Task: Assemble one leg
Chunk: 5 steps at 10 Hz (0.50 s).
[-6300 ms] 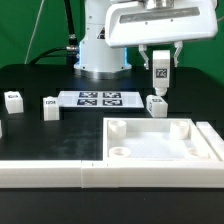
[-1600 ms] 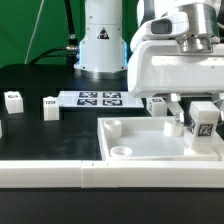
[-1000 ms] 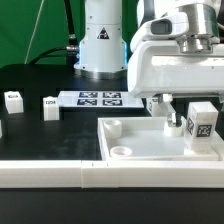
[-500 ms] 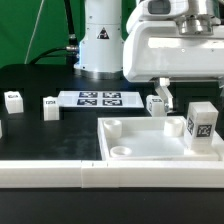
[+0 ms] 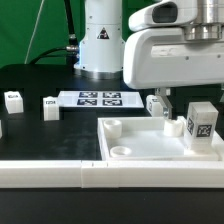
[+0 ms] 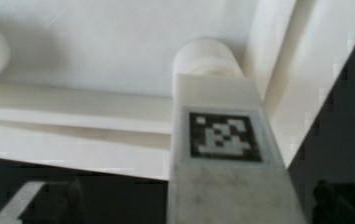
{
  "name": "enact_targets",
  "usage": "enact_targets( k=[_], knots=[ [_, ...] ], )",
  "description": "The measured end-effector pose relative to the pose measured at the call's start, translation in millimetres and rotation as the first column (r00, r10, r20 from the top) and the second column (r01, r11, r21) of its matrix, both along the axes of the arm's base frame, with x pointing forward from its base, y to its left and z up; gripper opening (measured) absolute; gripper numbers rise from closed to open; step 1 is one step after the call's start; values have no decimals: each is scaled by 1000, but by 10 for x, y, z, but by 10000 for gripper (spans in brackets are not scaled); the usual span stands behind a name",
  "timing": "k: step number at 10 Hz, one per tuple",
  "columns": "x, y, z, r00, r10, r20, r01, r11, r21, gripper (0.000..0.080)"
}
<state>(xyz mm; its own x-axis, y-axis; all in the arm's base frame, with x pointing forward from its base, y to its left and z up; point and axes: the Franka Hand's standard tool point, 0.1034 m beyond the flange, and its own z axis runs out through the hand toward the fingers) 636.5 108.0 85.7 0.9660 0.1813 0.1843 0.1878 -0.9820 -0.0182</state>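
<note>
Leg (image 5: 202,122), a rigid plastic block judged light and smooth-faced, stands upright in a corner of the panel (image 5: 135,121) at the exterior view's right, with the gripper (image 5: 183,97) poised above it, jaws apart and empty; best pinched squarely across two opposite flat sides.

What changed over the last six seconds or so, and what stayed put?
The gripper carried the leg from above the table down to the square panel's near corner on the exterior view's right. It stood the leg upright there, let go and rose. The leg now stands free, with the gripper open above it. The other legs on the table and the marker board did not move; the panel shifted slightly to the left.
</note>
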Motion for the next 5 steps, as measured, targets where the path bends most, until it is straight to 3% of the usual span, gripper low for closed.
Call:
enact_targets(
  k=[3, 5],
  knots=[
    [-12, 27, -4, 966, -17, -260, 13, 1000, -14, 649],
    [54, 30, -19, 968, -17, -249, 14, 1000, -14, 649]
  ],
)
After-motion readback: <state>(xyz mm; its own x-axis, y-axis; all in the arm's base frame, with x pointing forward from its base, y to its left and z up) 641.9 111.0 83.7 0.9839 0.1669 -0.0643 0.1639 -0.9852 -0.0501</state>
